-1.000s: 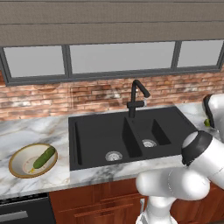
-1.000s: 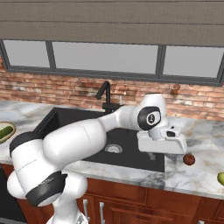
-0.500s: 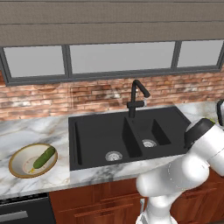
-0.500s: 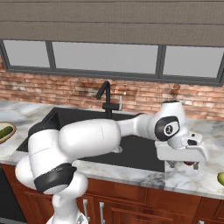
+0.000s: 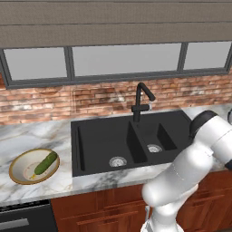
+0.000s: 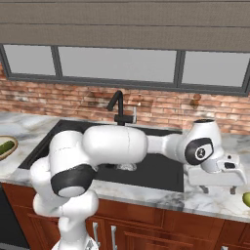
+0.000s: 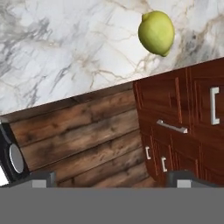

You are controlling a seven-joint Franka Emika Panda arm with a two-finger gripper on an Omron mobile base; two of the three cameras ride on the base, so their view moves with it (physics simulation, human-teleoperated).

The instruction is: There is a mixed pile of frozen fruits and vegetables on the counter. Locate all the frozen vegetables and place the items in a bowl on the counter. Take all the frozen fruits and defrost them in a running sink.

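Above the open gripper (image 7: 111, 178), a lemon (image 7: 156, 33).

The marble counter (image 5: 50, 133) carries the black sink (image 5: 129, 140) set into its middle, a shallow bowl (image 5: 18, 174) resting at its left end, and near its front edge a yellow-green lemon (image 7: 156, 32) lying directly on the stone, above wooden cabinets (image 7: 183, 113).
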